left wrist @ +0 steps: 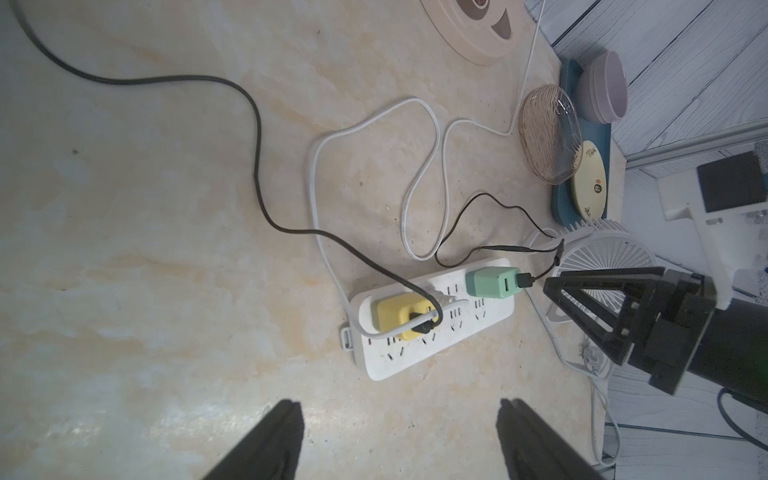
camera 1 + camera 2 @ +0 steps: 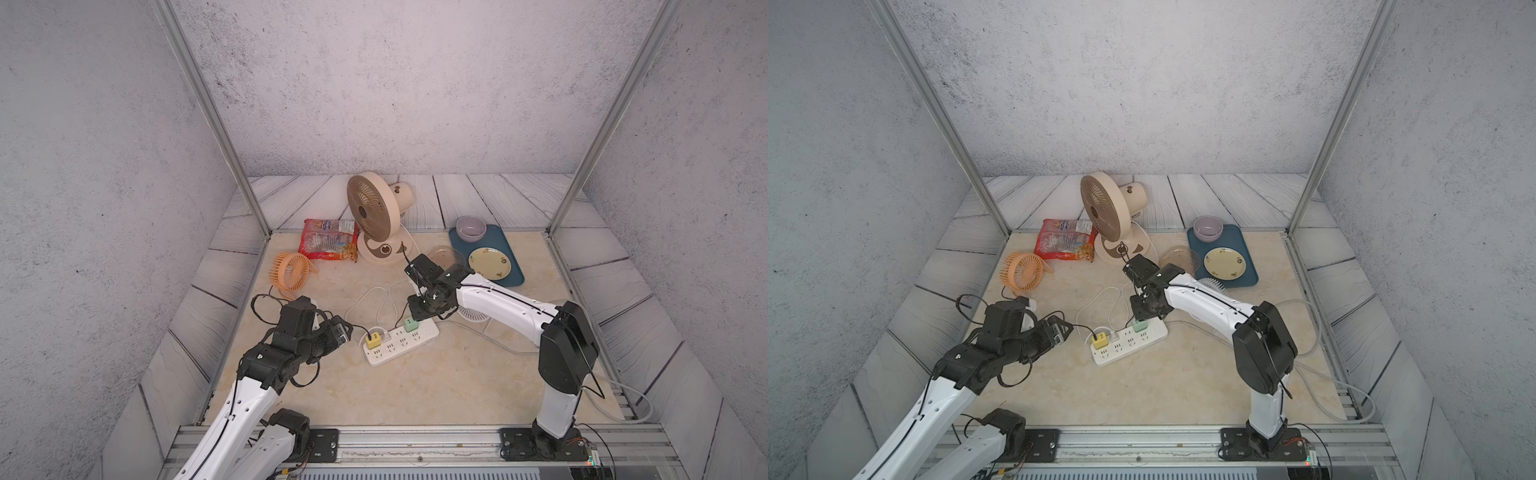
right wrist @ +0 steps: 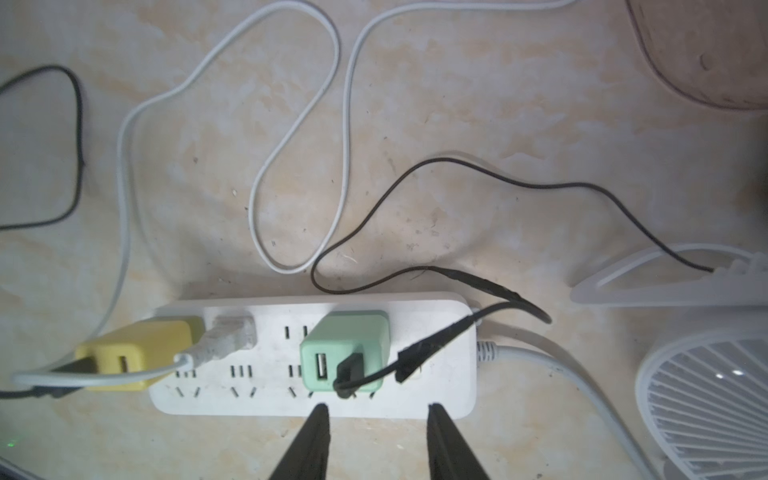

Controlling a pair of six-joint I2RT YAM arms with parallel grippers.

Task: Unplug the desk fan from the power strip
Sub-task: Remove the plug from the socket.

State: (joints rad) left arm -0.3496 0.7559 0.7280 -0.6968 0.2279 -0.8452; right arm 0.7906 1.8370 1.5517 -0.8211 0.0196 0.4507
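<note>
The left arm (image 2: 253,386) reached over the beige marbled counter (image 2: 415,395). We found the left jaws wide apart and empty, near the long flat white plastic power strip (image 1: 432,328) but clear of it.

The power strip (image 2: 401,341) lay flat at mid-counter, skewed, between the two arms. Three plugs sat in its sockets:
- a yellow cube adapter (image 3: 133,353) at the end facing the left arm;
- a translucent white plug (image 3: 232,336) just beside it;
- a mint-green cube adapter (image 3: 345,353) toward the opposite end, with a thin black cable (image 3: 457,166) plugged into it.

The pale grey cord (image 3: 540,365) left the strip beyond the green adapter.

The right jaws hung over the strip's edge just beside the green adapter. They stood apart, with a narrower gap than the left and nothing between them.

A white flat cord (image 3: 345,124) ran from the translucent plug, looped on the counter and led toward the far side. A small white fan (image 1: 602,257) lay under the right arm (image 2: 503,307). A small orange fan (image 2: 291,270) lay on the left.

Farthest back stood the beige round-headed desk fan (image 2: 376,216). A red snack packet (image 2: 328,239) lay on one side of it. On the other lay a blue tray (image 2: 513,272) with a lilac bowl (image 2: 471,228) and a yellow plate (image 2: 489,262).
</note>
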